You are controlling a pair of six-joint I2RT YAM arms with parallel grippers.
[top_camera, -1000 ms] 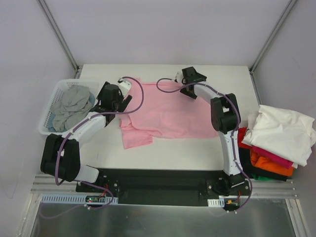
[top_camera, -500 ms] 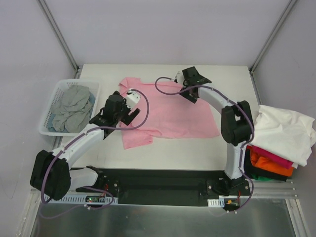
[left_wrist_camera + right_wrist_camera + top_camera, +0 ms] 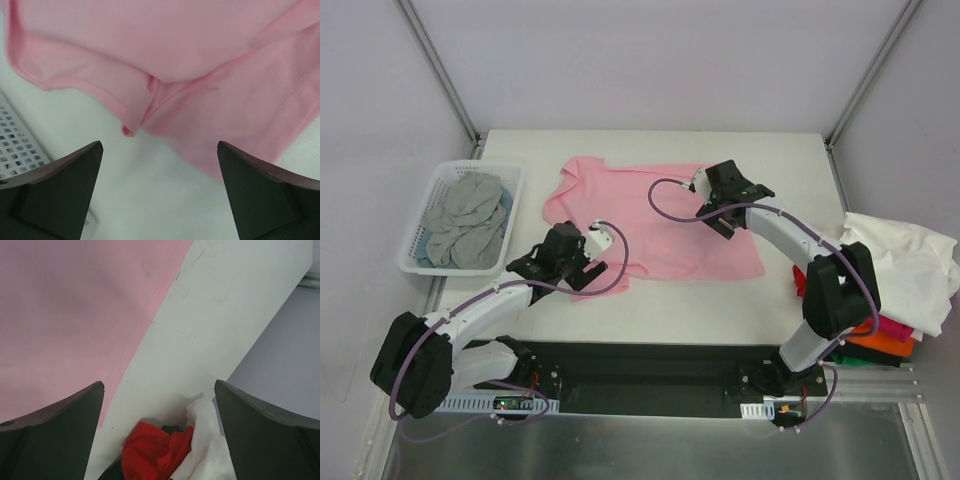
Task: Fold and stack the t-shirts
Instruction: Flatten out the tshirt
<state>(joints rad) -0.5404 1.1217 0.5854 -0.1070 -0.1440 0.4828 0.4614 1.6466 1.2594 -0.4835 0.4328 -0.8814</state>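
Note:
A light pink t-shirt lies spread flat in the middle of the table. My left gripper hovers open and empty over its near-left sleeve; in the left wrist view the gripper frames bare table beside the pink hem. My right gripper is open and empty above the shirt's right part; in its wrist view the pink edge lies at the left. A grey t-shirt is bunched in the basket. White, magenta, orange, red and black shirts are piled at the right.
The white lattice basket stands at the left edge of the table; its corner shows in the left wrist view. The shirt pile overhangs the table's right edge. Grey walls and two metal posts close off the back.
Both grippers have drawn back towards the near side, the left down to the near-left sleeve, the right across to the shirt's right part. The pink shirt's far-left corner now lies spread out.

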